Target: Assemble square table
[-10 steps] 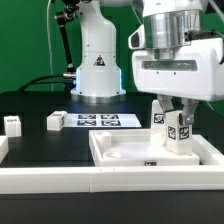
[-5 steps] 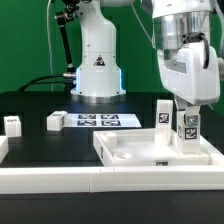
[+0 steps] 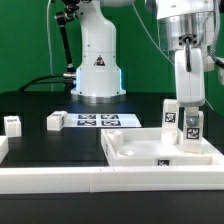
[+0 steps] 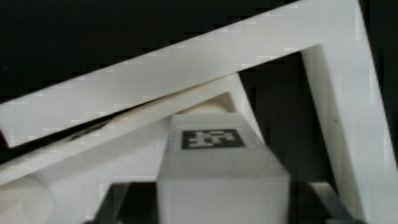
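A robotics lab: a white robot arm [image 3: 97, 60] stands on a black table [image 3: 30, 105] with cables [image 3: 60, 45] hanging behind it. A marker board [image 3: 105, 121] lies flat, and a loose peg leg [image 3: 56, 121] carries a printed tag, all before a plain green backdrop [image 3: 25, 40].

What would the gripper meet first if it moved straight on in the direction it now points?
It points down. The gripper appears closed on an upright leg, so that leg would press first into the corner of the square table top beneath it; depth is unclear.
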Controlling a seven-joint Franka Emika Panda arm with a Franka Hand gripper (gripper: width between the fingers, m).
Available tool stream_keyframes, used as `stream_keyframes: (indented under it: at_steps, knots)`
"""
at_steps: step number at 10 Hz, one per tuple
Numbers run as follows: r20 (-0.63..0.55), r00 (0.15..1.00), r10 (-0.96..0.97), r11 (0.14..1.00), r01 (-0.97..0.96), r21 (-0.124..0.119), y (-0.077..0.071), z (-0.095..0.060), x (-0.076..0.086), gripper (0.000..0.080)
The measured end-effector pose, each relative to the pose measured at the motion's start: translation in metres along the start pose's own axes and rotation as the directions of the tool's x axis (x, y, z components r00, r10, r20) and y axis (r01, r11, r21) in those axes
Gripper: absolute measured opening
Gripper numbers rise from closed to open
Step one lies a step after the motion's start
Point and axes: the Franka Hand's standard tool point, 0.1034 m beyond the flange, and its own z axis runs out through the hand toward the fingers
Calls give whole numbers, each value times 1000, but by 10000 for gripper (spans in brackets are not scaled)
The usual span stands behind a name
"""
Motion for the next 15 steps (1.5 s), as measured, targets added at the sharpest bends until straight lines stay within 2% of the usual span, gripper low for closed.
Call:
stream_keyframes:
  at_steps: [2, 3, 4, 5, 6, 10, 11, 12, 13, 15]
  knots:
    - [10, 996, 86, 996, -86, -2, 0, 0, -1, 290]
    - [10, 999, 46, 999, -46, -2, 0, 0, -1, 384]
    - [10, 1000, 5, 1000, -5, -1, 0, 0, -1, 550]
    - [11, 999, -43, 999, 43, 7, -1, -1, -1, 550]
    - [10, 991, -131, 991, 131, 8, -1, -1, -1, 626]
    - [7, 913, -409, 913, 408, 10, -1, 0, -1, 649]
    - [6, 863, -504, 863, 504, -1, 1, 0, -1, 649]
    - [8, 809, -588, 809, 588, -26, 4, 1, -2, 649]
    - [13, 754, -657, 753, 657, -39, 5, 0, -3, 649]
    - [17, 618, -786, 617, 785, -46, 5, 0, -3, 649]
